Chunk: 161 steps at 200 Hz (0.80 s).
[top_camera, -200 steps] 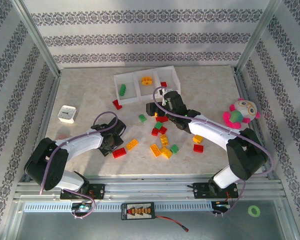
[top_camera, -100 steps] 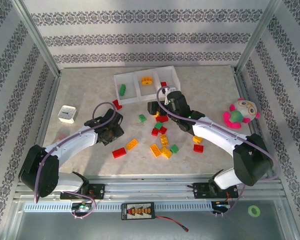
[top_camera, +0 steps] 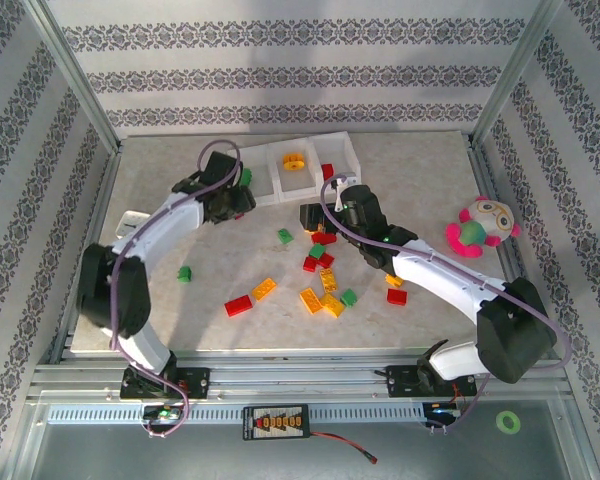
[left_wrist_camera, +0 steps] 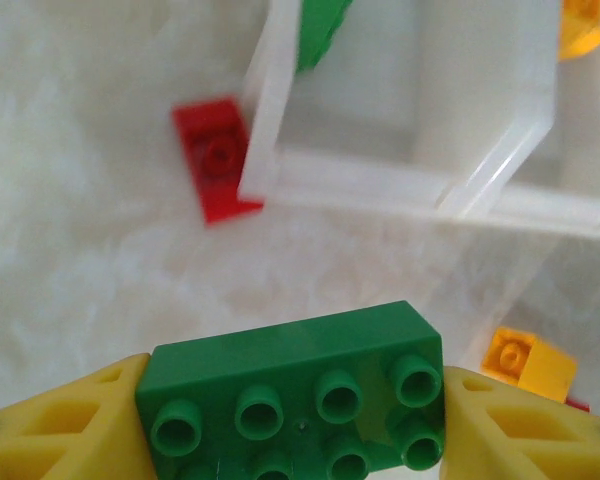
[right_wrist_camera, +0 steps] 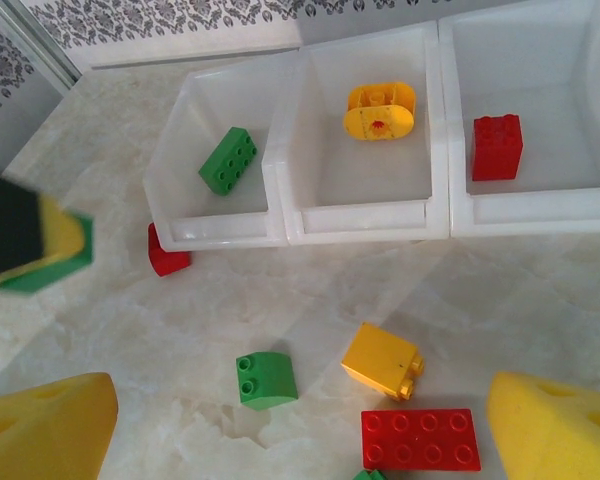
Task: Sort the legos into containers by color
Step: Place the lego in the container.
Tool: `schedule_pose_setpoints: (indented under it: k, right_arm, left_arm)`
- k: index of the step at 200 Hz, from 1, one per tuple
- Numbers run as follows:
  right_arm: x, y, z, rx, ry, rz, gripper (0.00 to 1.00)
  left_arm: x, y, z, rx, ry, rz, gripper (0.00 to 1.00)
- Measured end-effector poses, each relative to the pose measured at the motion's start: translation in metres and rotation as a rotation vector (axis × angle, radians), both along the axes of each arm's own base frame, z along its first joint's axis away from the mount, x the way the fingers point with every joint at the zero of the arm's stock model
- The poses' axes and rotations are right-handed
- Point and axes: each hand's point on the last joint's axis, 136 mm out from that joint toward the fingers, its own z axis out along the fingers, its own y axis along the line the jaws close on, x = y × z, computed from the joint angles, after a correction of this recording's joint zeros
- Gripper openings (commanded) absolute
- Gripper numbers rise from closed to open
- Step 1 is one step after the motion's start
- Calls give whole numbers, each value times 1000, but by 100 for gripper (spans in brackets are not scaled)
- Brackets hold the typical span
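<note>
**A:** Start at the far left. What is there?

**B:** One small white box, partly under the left arm. Nearer than that, one stray green brick lies alone on the table.

**A:** And the left claw?

**B:** The left claw pinches one green brick by its short ends, with the studs facing the wrist camera. It sits just off the near left corner of the left bin, outside the wall. One red brick lies against that same corner.

**A:** How many bins?

**B:** Three bins, joined in a row, with one piece in each. The left one has a green piece, the middle one a rounded yellow piece, and the right one a red block.

**A:** How many are loose in front of them?

**B:** From above I make out three more loose green bricks and at least five loose red bricks. There are about five loose orange bricks. The ones in the middle cluster touch each other, so those counts are rough.

**A:** And the right claw?

**B:** The right claw is spread wide with nothing between its fingers. It is in front of the middle bin. Below it lie one rounded green brick, one orange cube and one long red brick. All three are apart from each other.

**A:** What is at the far right?

**B:** One pink-and-green plush toy sits by the right wall. One green ring lies off the table, past the near rail.
</note>
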Motion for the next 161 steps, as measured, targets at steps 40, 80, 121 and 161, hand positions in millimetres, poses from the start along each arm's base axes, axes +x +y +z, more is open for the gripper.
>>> schedule_pose_setpoints:
  k: [40,80,121,161]
  right_arm:
    - [-3,-5,-8,-13,13,-9,95]
    - [-4,-16,-15,-22,26,-30,95]
    - [-3,-23,-20,-27,35,-44,95]
    - [-5,-26,-14,-21,24,-48,95]
  left_arm:
    - [67,-5,4,69,-34,-43,53]
    - [112,-11,-10,122,-22,-75,54]
    - [135,-18,-32,151,24,-104,71]
    - [130,-16,-36,172,57,-122,99]
